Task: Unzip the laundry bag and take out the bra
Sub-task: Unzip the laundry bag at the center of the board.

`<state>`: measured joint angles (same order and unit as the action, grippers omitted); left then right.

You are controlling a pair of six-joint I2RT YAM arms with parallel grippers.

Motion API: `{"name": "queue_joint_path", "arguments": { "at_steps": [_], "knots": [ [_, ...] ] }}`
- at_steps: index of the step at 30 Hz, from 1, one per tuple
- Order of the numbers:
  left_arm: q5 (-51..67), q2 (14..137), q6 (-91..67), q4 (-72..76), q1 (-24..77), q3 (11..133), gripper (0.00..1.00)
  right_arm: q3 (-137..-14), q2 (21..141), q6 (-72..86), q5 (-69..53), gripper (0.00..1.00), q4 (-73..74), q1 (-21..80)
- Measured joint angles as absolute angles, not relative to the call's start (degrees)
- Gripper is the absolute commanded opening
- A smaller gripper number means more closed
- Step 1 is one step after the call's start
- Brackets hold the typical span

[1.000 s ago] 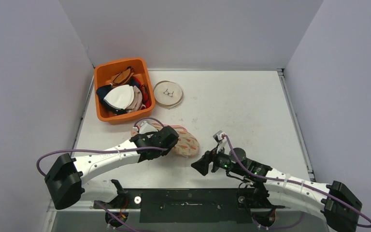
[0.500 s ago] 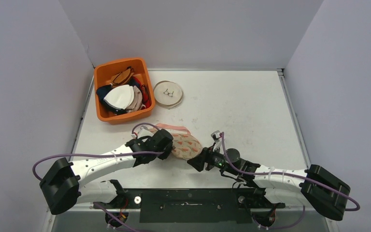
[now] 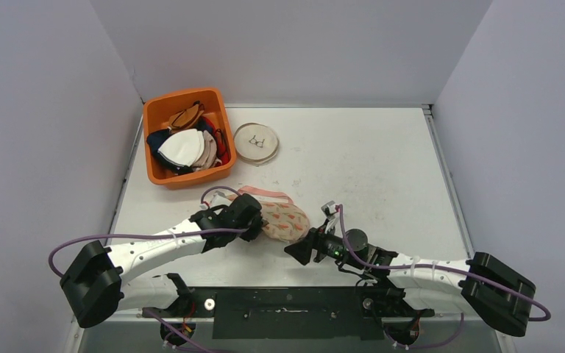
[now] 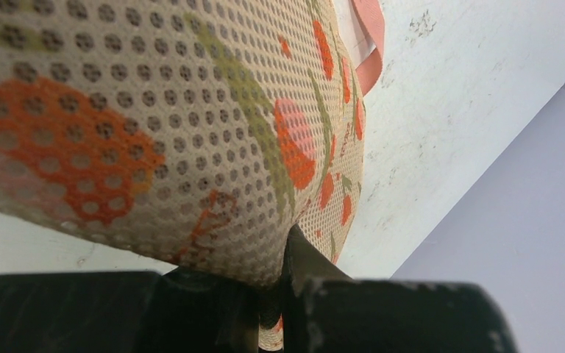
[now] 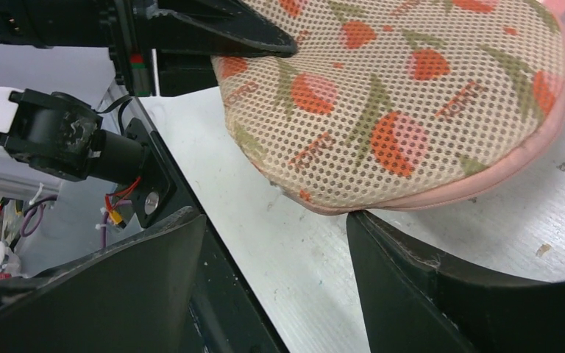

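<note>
Mesh of laundry bag (image 3: 285, 222) clamped tight by left gripper (image 4: 271, 303); right gripper (image 5: 276, 246) held spread wide, set just beside bag's pink rim, contact not discernible.

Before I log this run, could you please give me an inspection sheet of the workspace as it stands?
Surface: white table, lightly scuffed.
Job's things: mesh laundry bag near front centre; zip state cannot be told; bra not seen outside it.
Clutter: orange bin of garments, round fabric bag beside it, far left.
Grippers: left claw shut on the bag's mesh; right claw open at its near edge.
Cables: purple cables along both arms.
Surroundings: plain pale walls.
</note>
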<state>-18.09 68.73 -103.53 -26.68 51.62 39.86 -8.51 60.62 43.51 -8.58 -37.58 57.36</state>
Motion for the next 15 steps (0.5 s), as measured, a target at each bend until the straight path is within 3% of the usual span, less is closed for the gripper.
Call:
{"name": "queue_joint_path", "arguments": {
  "at_steps": [15],
  "knots": [
    [-15.40,68.73,-104.64,-23.24,51.37,38.35,0.00,-8.34,62.04,41.63,-10.09,0.57,-36.86,57.49]
  ]
}}
